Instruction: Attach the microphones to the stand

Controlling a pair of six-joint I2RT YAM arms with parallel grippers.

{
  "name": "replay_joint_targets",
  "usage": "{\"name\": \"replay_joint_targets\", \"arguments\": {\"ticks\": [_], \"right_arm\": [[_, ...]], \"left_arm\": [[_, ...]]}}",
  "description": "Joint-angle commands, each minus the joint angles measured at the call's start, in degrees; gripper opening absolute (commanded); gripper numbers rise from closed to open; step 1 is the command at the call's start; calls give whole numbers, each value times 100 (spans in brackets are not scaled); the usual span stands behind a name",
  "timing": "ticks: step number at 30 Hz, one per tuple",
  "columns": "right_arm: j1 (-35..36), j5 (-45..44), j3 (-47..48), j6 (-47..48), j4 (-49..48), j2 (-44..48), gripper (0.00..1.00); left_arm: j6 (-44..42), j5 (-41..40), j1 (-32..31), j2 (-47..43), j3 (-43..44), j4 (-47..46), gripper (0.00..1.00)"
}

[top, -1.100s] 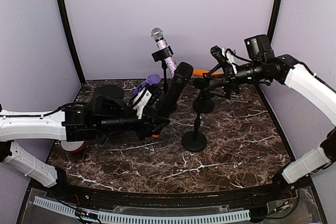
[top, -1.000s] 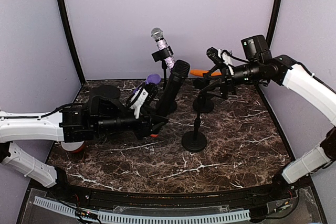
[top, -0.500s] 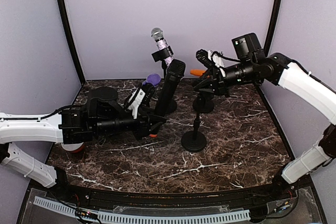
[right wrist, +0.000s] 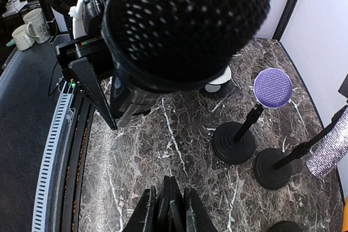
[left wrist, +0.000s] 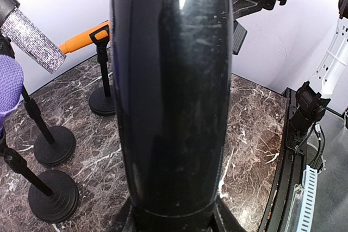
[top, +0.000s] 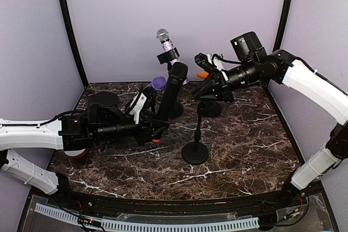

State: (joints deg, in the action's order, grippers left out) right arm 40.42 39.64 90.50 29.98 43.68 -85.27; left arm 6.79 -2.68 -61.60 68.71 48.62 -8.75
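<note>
My left gripper (top: 155, 130) is shut on the lower body of the black microphone (top: 172, 92), which tilts up to the right; its orange end (top: 156, 140) pokes out below. That black body (left wrist: 174, 96) fills the left wrist view between the jaws. My right gripper (top: 203, 91) is shut on the top clip of a black stand (top: 197, 134), whose round base rests on the table. The mic's mesh head (right wrist: 185, 25) hangs just left of the right gripper (right wrist: 169, 206). The lilac (top: 169, 50), purple (top: 158, 83) and orange (top: 203, 74) microphones sit in stands at the back.
Round stand bases (right wrist: 234, 142) crowd the marble table's (top: 244, 150) back middle. A white-and-red bowl (top: 76, 153) lies under my left arm. Black frame posts (top: 69, 31) rise at both back corners. A cable tray (top: 147, 224) runs along the near edge.
My right gripper has shut on the stand's top and swung left, dragging the stand's base left and nearer. The left arm has drawn the black microphone slightly left.
</note>
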Motion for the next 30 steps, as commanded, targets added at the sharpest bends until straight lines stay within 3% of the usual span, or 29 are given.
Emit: {"name": "replay_joint_targets", "arguments": {"ticks": [1, 5, 12, 15, 24, 30], "right_arm": [[200, 370, 291, 25, -94, -10, 5], [301, 398, 309, 73, -20, -15, 9], [297, 346, 427, 7, 33, -7, 62], [283, 342, 631, -65, 67, -31, 72], [264, 1021, 1393, -914, -176, -521, 92], [310, 1438, 2015, -1185, -40, -1098, 89]], "left_arm": [[74, -86, 26, -340, -149, -380, 0], [113, -156, 26, -464, -314, -556, 0], [46, 31, 26, -450, -378, -760, 0], [-4, 172, 26, -376, -305, -745, 0], [-71, 602, 26, -99, 31, -607, 0], [-31, 625, 26, -18, 130, -517, 0]]}}
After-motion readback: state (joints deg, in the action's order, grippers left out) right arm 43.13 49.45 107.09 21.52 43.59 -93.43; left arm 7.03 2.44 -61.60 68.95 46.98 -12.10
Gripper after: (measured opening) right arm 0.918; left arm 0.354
